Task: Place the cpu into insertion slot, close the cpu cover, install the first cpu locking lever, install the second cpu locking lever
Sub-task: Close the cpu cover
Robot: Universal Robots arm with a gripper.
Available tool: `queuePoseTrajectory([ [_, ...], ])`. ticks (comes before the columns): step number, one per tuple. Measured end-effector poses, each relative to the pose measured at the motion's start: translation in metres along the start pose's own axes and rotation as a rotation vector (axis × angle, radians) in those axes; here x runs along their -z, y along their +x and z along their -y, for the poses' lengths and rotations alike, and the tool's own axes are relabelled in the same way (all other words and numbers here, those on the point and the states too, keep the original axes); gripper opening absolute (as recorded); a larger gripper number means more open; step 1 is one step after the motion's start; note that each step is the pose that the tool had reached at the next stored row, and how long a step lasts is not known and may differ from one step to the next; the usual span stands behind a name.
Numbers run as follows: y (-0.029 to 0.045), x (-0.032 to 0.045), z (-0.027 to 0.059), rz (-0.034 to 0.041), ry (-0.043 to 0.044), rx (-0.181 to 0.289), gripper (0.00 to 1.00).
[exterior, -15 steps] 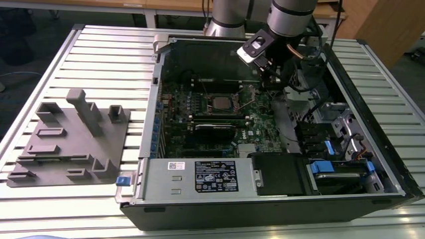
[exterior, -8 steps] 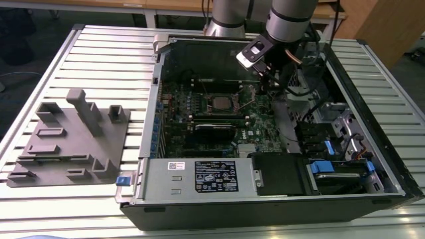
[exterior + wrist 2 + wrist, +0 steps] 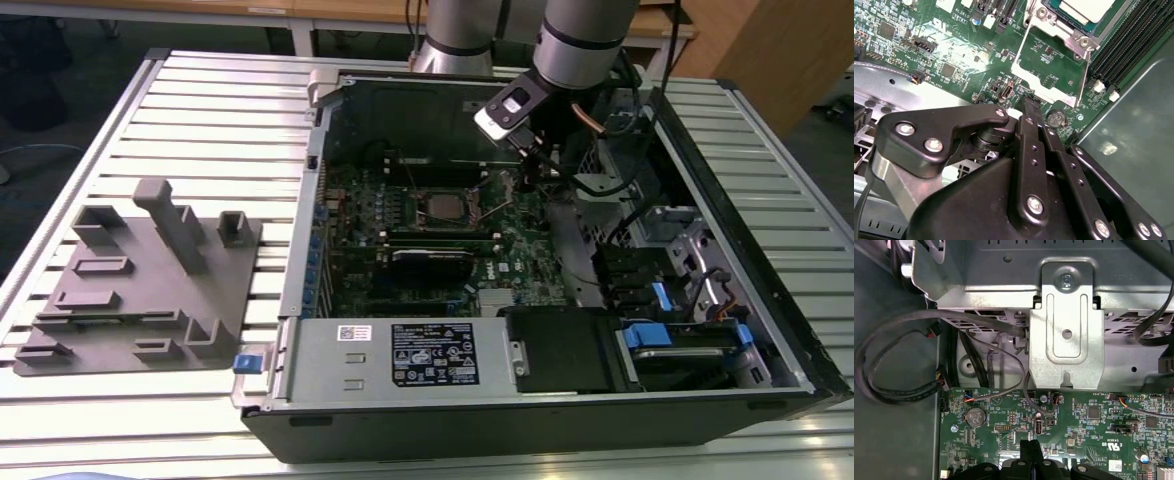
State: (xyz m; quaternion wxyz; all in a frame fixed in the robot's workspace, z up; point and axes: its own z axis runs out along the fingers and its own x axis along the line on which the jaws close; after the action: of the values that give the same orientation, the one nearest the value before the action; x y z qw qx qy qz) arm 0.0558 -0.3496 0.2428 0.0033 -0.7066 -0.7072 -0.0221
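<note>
1. The gripper (image 3: 1030,106) hangs low inside the open computer case (image 3: 534,400), which stands on the slatted tabletop (image 3: 200,100). Its fingers (image 3: 1029,122) look pressed together with nothing between them, the tip just above the motherboard (image 3: 1079,430).
2. The cpu (image 3: 1084,7) sits in the insertion slot (image 3: 1064,27), just past the tip. It lies flat, metal top facing away from the board. It is square, so it has no long axis.
3. The cpu cover (image 3: 1044,85) appears swung open from the slot. Green board shows through its window, and its free edge is the part nearest the fingers. The frame is about as wide as it is long. How steeply it tilts I cannot tell.
4. Risk: that edge is thin, so the tip could slide off it and strike the small board parts or the coin battery (image 3: 1056,118) just beside it.
5. Risk: an off-centre push on the cover could bring it down skewed and nudge the cpu in its seat.
6. Risk: loose black cables (image 3: 904,390) lie near the wrist and could snag the arm
</note>
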Motion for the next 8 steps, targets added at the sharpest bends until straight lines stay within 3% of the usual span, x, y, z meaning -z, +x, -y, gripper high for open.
queuePoseTrajectory([
  [4,0.0,-0.0001,0.0008,-0.0008,-0.0002,0.0,0.11],
  [8,0.0,0.0001,0.0073,-0.0014,-0.0011,0.0,0.11],
])
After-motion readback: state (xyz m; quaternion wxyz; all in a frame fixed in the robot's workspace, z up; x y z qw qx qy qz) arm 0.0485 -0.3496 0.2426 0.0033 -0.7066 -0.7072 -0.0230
